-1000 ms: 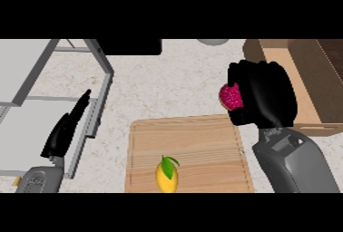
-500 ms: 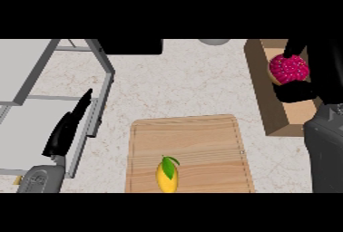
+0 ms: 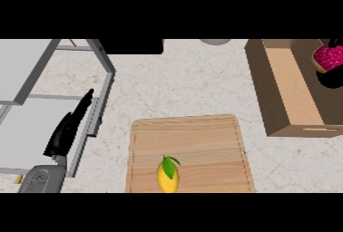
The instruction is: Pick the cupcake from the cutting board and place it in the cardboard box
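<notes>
The cupcake [image 3: 328, 58], pink-topped, is located at the upper right edge of the head view, over the interior of the cardboard box [image 3: 285, 86]. The right hand [image 3: 333, 78] shows only as dark shapes around and below the cupcake at the view's edge; it appears to be grasping the cupcake, though most of the hand is cut off by the view's edge. Whether the cupcake touches the box floor cannot be determined. The cardboard box is open-topped, stands on the speckled bench [image 3: 181, 86] at the right, and has a slot handle in its near wall. The wooden cutting board [image 3: 194, 140] lies on the bench at lower centre, just beside the lower left corner of the box and not touching it. A yellow fruit with a green leaf [image 3: 168, 174] lies on the near part of the board. The left hand [image 3: 67, 129] is at the left, black, fingers extended upward and relaxed, positioned over the edge of a grey tiered shelf and holding nothing. A grey round object [image 3: 214, 41] is partly visible at the top edge.
</notes>
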`<state>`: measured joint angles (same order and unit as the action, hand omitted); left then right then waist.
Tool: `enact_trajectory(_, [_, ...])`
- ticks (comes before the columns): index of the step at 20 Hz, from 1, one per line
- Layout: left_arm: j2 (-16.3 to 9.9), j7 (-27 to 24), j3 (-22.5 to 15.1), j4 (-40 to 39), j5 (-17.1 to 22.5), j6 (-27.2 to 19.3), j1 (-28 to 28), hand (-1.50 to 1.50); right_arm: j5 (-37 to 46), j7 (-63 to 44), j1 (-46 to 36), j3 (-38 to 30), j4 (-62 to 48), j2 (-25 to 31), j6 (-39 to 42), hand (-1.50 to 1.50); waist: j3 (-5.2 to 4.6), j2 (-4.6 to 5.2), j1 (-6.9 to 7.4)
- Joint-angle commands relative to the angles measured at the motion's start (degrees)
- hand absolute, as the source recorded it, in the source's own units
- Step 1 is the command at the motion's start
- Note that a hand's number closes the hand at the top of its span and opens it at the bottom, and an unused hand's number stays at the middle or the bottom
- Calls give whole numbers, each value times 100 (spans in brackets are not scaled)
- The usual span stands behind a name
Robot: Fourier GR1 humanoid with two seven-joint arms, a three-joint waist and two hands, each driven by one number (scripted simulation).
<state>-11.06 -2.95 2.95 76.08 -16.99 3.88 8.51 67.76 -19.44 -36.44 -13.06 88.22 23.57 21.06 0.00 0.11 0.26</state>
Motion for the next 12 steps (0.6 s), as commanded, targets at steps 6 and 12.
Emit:
enact_trajectory(6, [-29,-145,28,-71,-55,-27,-41,0,-706,340,-199,-805,-2154,181,389,-150,2,37,54])
enact_trajectory(12, [2,163,-31,258,-12,85,9,0,-1076,1540,-610,-836,-3187,191,-376,-150,6,17,95])
